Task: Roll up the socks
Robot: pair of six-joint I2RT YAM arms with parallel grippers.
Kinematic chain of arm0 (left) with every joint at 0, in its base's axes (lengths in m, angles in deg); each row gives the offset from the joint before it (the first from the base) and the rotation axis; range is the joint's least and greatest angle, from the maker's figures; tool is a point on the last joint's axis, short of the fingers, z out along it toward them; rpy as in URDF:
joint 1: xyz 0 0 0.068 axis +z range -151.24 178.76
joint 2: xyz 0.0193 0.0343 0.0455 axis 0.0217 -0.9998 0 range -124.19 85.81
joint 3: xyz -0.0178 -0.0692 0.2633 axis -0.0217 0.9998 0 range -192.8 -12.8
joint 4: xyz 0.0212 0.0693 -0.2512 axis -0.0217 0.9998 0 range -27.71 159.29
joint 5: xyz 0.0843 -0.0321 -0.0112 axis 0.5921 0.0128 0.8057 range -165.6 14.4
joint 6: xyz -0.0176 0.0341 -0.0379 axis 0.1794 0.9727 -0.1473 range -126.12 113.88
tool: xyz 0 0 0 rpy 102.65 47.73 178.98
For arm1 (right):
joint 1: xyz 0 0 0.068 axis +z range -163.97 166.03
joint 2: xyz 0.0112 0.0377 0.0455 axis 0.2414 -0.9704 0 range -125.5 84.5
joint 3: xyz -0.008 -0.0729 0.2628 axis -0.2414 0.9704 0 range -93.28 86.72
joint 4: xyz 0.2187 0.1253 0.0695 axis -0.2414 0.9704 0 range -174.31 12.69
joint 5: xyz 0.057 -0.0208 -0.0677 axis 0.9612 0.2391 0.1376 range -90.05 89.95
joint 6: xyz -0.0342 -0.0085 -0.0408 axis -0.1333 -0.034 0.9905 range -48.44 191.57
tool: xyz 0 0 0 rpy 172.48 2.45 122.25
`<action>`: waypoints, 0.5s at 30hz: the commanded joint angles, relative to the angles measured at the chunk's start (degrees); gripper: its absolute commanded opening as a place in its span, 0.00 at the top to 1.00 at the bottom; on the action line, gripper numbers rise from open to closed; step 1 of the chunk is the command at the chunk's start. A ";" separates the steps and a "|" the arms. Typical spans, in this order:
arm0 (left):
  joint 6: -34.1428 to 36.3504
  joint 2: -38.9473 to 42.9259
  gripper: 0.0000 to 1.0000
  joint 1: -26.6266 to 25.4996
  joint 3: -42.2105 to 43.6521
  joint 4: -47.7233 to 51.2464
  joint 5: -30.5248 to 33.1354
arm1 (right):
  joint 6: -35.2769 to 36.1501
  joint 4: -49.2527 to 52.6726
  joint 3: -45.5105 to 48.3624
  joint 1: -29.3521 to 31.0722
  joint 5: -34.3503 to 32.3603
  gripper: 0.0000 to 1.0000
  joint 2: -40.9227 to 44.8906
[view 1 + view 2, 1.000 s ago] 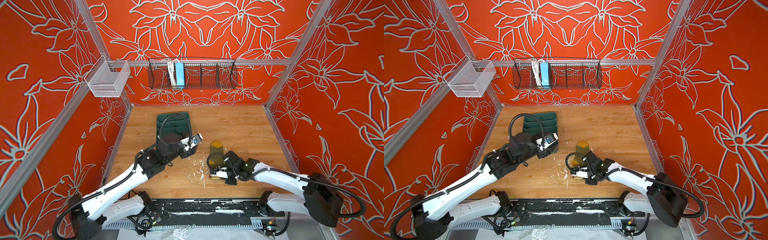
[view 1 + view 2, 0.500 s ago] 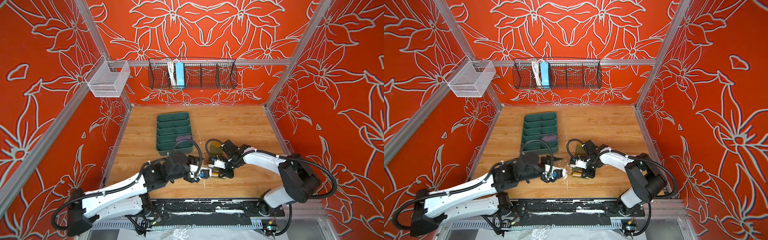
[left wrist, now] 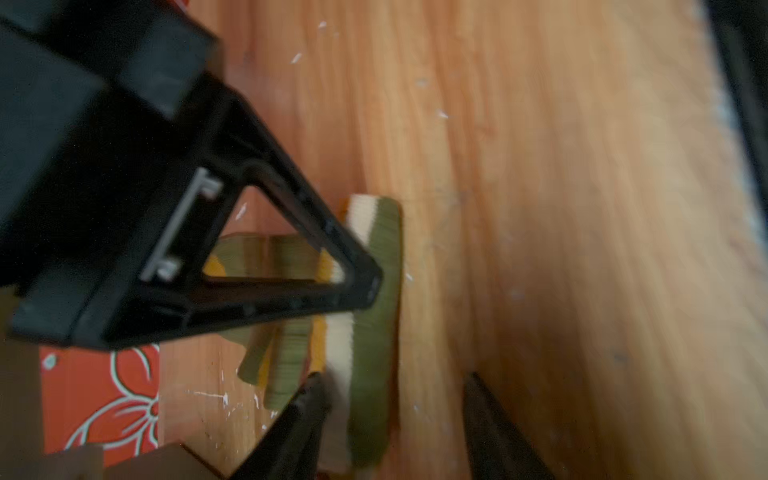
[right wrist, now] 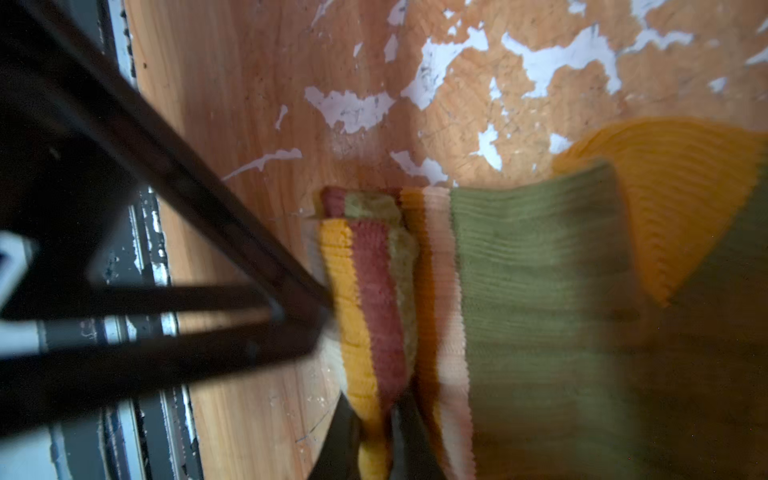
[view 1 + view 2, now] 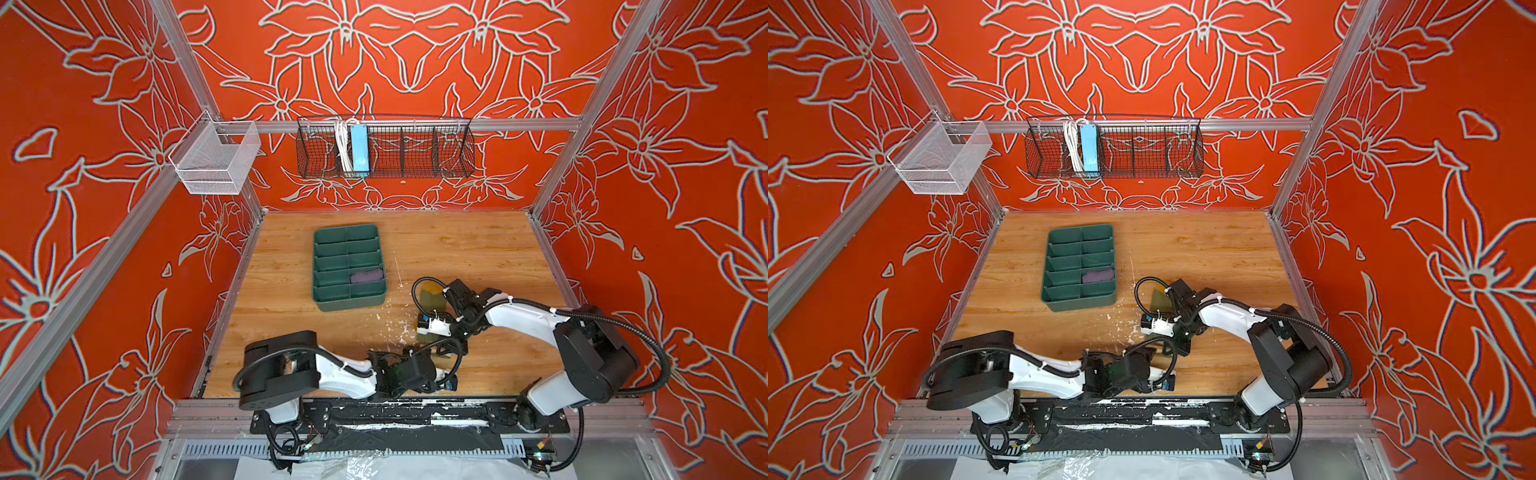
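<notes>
Left gripper [image 3: 392, 376] agape, right gripper [image 4: 374, 399] tight.

Both arms look alike to me. Left arm [image 5: 340, 376] and right arm [image 5: 523, 320]: white shells on the long links, blocky black joint housings [image 5: 590, 357]. Black corrugated cable [image 5: 666, 368] on each, pinned with white zip ties [image 5: 552, 310]. White wrist camera block [image 5: 434, 328], blue end. Left gripper [image 3: 392, 376]: black tapered fingers [image 3: 299, 424]. Right gripper [image 4: 374, 399]: open black triangular frame, grey strip [image 3: 178, 230] with two screws. Black base plate [image 5: 415, 409], scuffed white.
</notes>
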 commanded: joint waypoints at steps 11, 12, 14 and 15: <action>-0.43 -5.97 0.91 0.40 0.79 -1.90 7.70 | 1.31 0.38 0.58 -0.18 -2.13 1.00 0.39; -0.85 -6.06 0.95 0.49 0.44 -0.30 7.22 | 1.13 0.12 0.63 -0.20 -2.29 1.00 0.72; -1.81 -5.77 1.00 0.58 -0.37 2.96 5.73 | 0.34 -0.81 0.63 -0.21 -2.92 1.00 1.60; -2.55 -5.56 1.00 0.80 -0.86 5.01 4.59 | -0.43 -1.85 0.84 -0.33 -4.07 1.00 2.48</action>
